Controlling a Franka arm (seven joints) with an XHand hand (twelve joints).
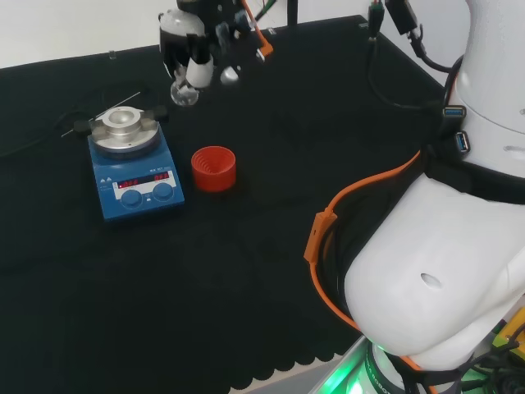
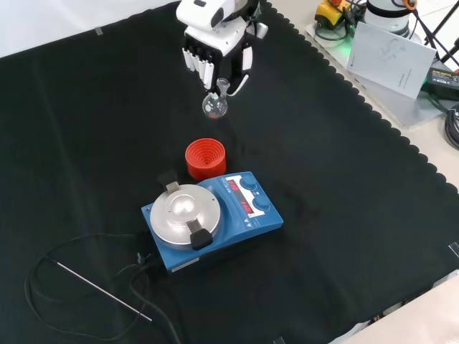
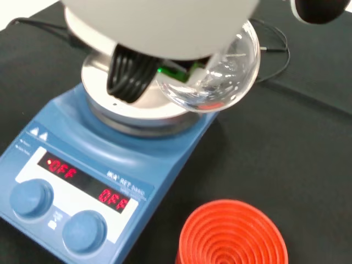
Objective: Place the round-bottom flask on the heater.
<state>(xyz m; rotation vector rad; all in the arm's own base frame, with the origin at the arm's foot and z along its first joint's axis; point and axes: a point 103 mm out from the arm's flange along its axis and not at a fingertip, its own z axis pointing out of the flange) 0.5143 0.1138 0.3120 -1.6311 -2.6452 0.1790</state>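
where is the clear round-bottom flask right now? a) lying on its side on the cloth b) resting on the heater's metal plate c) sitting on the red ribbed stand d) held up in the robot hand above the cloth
d: the clear glass round-bottom flask hangs from the black and white robot hand, clear of the black cloth, while the red ribbed ring stand and the blue heater's round metal plate carry nothing.

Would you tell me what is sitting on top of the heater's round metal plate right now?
Nothing rests on the heater; its plate is bare apart from two black clips at the rim. The flask hangs in the hand, off to one side above the cloth.
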